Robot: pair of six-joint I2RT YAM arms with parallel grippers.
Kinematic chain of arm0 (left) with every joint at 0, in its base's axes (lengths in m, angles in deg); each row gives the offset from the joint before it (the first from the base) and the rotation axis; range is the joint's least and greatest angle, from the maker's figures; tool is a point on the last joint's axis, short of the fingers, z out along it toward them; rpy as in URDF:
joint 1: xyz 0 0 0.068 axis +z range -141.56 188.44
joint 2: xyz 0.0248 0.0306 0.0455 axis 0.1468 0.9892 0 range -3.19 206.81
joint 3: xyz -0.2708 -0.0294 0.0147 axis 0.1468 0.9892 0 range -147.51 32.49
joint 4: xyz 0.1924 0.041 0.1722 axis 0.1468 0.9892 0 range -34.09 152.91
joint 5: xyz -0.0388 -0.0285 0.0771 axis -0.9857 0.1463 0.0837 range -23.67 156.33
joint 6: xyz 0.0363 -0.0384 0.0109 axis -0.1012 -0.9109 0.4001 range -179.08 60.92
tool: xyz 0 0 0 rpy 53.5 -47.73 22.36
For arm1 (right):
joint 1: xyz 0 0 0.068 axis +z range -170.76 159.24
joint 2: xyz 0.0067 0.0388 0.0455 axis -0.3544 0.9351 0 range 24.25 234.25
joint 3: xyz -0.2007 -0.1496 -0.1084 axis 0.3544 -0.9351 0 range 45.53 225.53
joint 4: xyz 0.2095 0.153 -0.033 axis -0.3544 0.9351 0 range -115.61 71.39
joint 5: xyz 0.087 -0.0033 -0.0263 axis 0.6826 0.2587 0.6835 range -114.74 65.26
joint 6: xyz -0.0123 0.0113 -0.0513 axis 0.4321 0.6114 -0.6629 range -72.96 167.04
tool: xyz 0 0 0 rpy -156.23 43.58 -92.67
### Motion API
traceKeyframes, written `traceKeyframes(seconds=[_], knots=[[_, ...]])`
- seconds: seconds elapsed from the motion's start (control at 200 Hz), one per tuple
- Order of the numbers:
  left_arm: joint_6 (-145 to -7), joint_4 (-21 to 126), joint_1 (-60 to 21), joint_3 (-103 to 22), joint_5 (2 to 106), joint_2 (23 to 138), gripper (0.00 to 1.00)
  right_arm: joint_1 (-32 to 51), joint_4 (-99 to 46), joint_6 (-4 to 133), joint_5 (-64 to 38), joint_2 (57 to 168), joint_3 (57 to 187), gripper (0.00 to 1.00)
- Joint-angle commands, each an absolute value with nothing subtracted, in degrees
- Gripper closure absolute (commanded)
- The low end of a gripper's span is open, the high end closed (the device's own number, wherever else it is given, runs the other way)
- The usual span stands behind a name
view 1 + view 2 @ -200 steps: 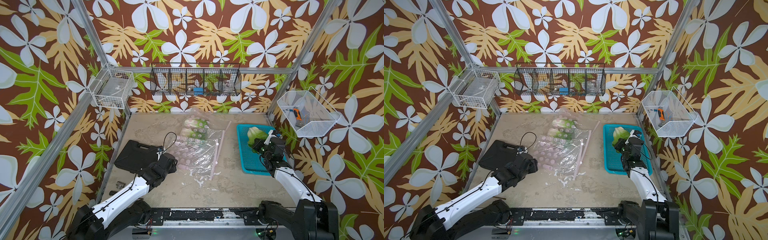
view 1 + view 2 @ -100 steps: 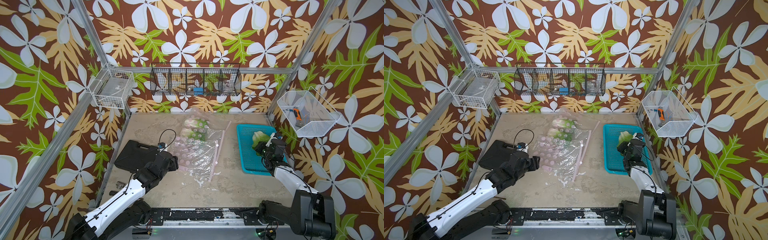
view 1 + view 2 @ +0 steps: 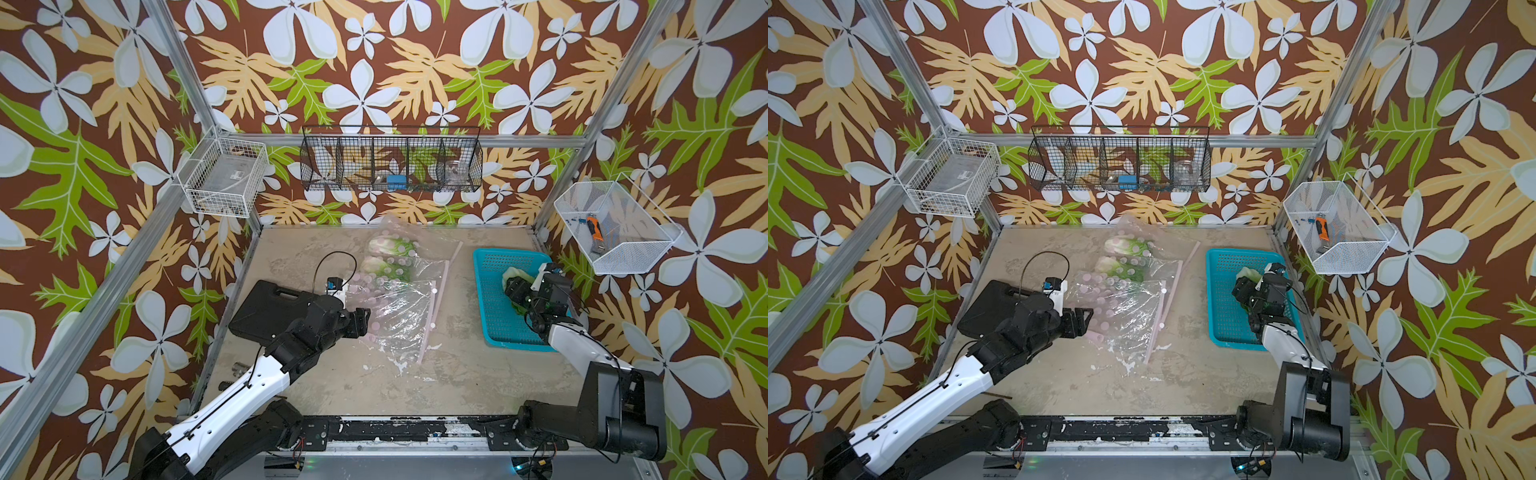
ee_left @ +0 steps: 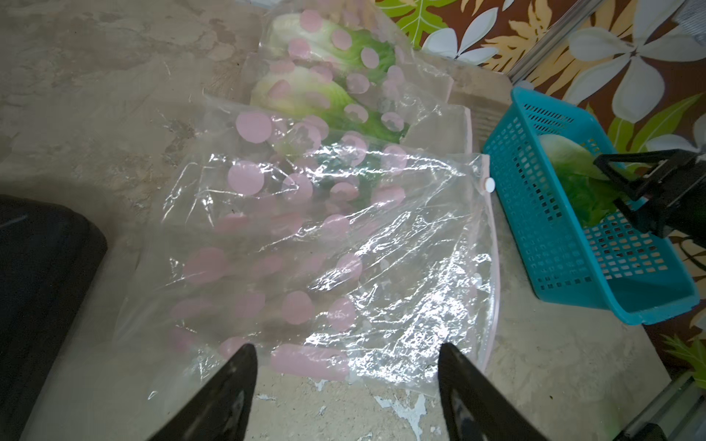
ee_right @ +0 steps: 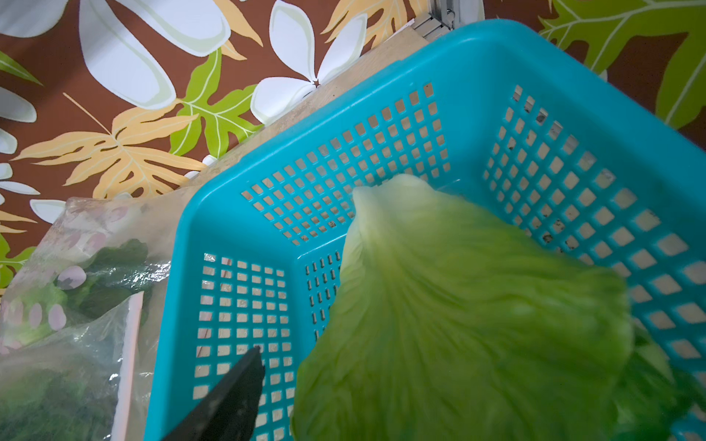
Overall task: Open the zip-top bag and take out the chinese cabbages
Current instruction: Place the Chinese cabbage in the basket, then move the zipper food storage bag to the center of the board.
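The zip-top bag (image 3: 401, 305) is clear with pink dots and lies crumpled mid-table, its pink zip strip toward the teal basket (image 3: 494, 320). Two chinese cabbages (image 4: 328, 42) (image 4: 301, 101) sit inside its far end, also seen in a top view (image 3: 1127, 247). A third cabbage (image 5: 458, 324) lies loose in the basket, blurred. My left gripper (image 4: 345, 349) is open at the bag's near-left edge, nothing between its fingers. My right gripper (image 3: 513, 291) hangs open over the basket; one finger (image 5: 244, 382) stands clear of the cabbage, the other is hidden behind it.
A black case (image 3: 272, 311) lies at the table's left edge beside my left arm. Wire baskets hang on the left wall (image 3: 224, 176), back wall (image 3: 390, 160) and right wall (image 3: 615, 239). Bare tabletop (image 3: 374, 386) lies in front of the bag.
My right gripper has opened and let go of the cabbage, which now rests in the basket. My left gripper has moved up to the bag's edge and opened wider.
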State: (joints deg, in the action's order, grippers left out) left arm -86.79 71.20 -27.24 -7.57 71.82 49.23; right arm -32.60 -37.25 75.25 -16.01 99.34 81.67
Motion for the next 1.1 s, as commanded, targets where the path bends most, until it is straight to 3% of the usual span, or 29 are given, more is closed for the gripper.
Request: traceKeyframes(seconds=[0.0, 0.085, 0.105, 0.12, 0.53, 0.756, 1.096], knots=[[-83.3, 70.1, -27.2, -10.7, 70.2, 50.5, 0.21, -32.6, -31.6, 73.9, -17.5, 99.1, 82.8, 0.18], [-80.8, 71.8, -27.2, -13.9, 70.6, 53.4, 0.21, -32.6, -29.0, 74.0, -18.4, 97.7, 82.3, 0.14], [-80.2, 72.1, -27.2, -14.6, 70.7, 54.2, 0.20, -32.6, -28.5, 73.9, -18.5, 97.2, 82.1, 0.02], [-79.8, 72.2, -27.2, -15.0, 70.9, 54.8, 0.20, -32.6, -28.2, 73.9, -18.5, 96.8, 81.9, 0.00], [-75.1, 70.7, -27.1, -31.1, 72.3, 78.1, 0.13, -32.4, -18.4, 73.1, -11.3, 82.4, 77.2, 0.00], [-81.2, 66.9, -26.9, -40.4, 67.5, 89.6, 0.13, -31.0, -11.9, 71.8, -5.8, 70.0, 74.9, 0.00], [-87.0, 63.0, -27.1, -41.7, 65.3, 97.8, 0.18, -24.7, -9.0, 71.1, -5.0, 65.7, 78.9, 0.00]])
